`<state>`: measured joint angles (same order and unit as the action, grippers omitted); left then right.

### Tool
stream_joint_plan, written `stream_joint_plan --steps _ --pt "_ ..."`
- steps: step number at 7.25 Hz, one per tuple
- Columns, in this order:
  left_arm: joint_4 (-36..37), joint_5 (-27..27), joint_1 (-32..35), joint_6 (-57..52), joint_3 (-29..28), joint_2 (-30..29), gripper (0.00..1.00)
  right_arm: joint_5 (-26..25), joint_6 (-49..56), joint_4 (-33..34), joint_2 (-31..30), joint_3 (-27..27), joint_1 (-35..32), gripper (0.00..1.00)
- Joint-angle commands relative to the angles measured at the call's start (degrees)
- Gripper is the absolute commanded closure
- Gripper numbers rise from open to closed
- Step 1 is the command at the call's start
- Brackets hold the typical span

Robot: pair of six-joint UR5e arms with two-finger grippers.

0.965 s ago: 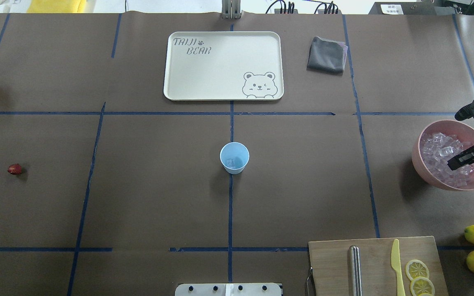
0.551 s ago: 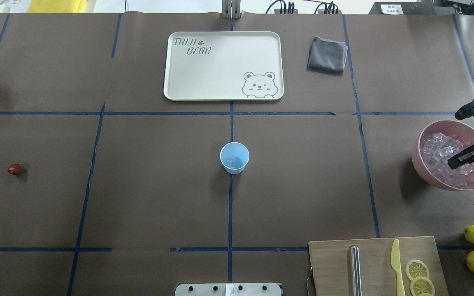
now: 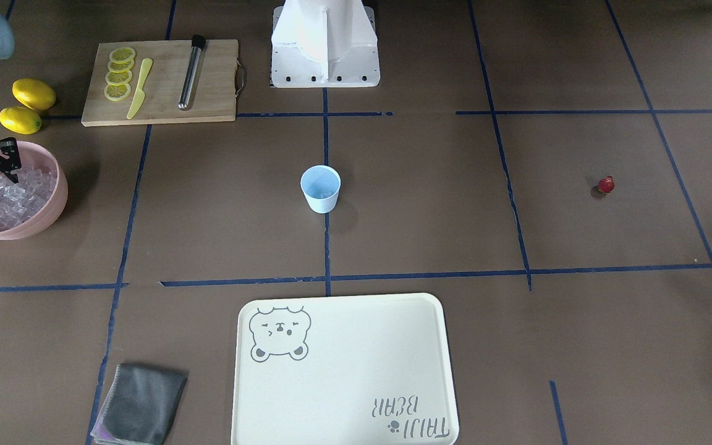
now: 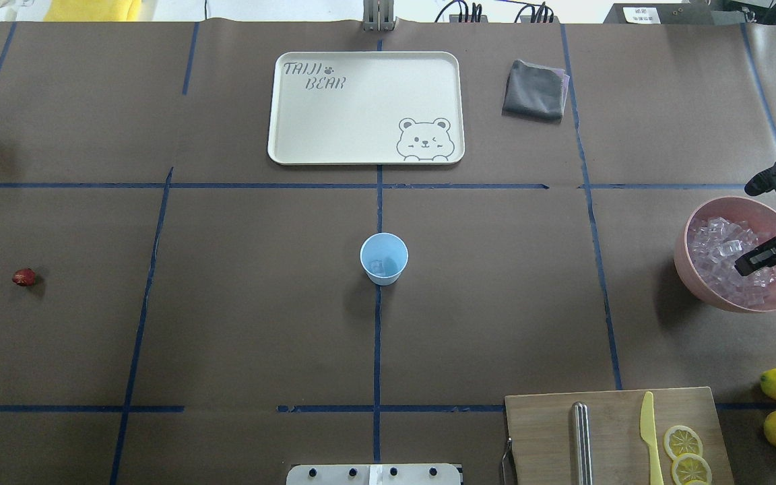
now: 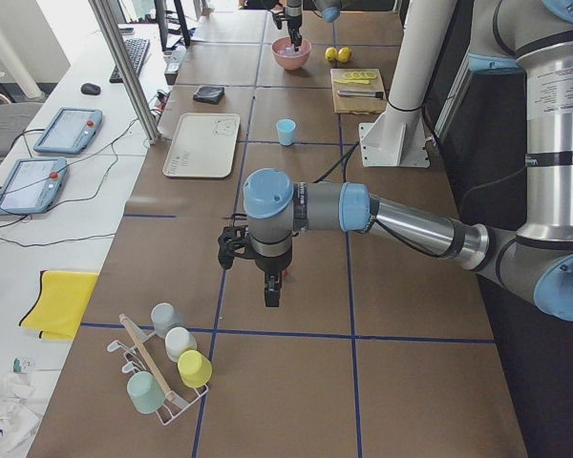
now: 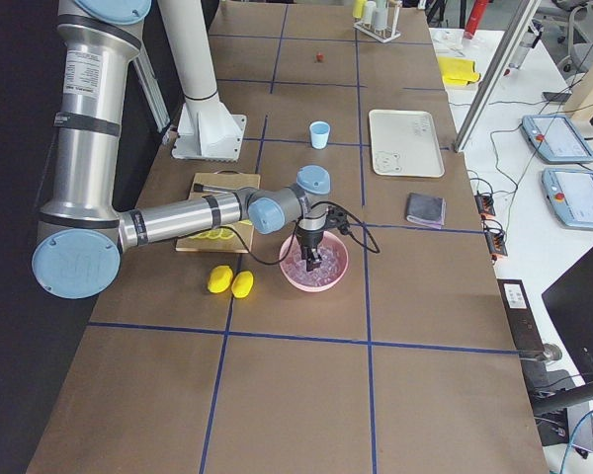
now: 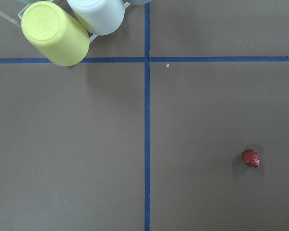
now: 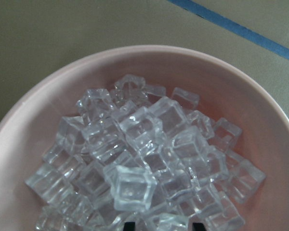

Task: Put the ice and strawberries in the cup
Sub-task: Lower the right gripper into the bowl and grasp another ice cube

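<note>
Clear, glassy ice point(image 8: 135, 159) cubes lie heaped in the pink bowl point(image 8: 231, 82); the right gripper point(image 6: 311, 259) hangs over them, jaws apart. Whether the left gripper point(image 5: 271, 291) is closed cannot be told.

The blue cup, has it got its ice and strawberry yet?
Partly. The cup seems to hold one ice cube already. Right now the right gripper, open, reaches into the pink bowl of ice, likely for more. Left to do: the strawberry lies on the table, far from the cup, not picked up yet.
</note>
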<state>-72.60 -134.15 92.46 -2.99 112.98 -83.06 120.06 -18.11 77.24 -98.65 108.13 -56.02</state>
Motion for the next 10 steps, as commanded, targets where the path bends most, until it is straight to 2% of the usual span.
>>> stream_joint_plan --steps 1,2,3,6,7,9,10 --pt "0.0 -0.1 0.0 0.0 0.0 0.0 0.00 0.1 0.0 -0.1 -0.1 0.1 -0.1 0.71" --pt "0.0 0.0 0.0 0.0 0.0 0.0 0.00 0.1 0.1 -0.1 -0.5 0.6 -0.4 0.87" --pt "0.0 -0.1 0.0 0.0 0.0 0.0 0.00 0.1 0.0 -0.3 -0.8 0.8 -0.5 0.97" --pt "0.0 -0.1 0.0 0.0 0.0 0.0 0.00 0.8 0.6 0.3 -4.6 6.2 -2.5 1.00" --pt "0.0 -0.1 0.0 0.0 0.1 0.1 0.00 1.8 0.7 3.1 -4.8 9.3 -4.6 1.00" --pt "0.0 -0.1 0.0 0.0 0.0 0.1 0.00 7.2 1.3 11.1 -4.0 17.1 -10.2 1.00" --pt "0.0 -0.1 0.0 0.0 0.0 0.1 0.00 7.9 1.3 13.2 -3.0 19.0 -11.6 1.00"
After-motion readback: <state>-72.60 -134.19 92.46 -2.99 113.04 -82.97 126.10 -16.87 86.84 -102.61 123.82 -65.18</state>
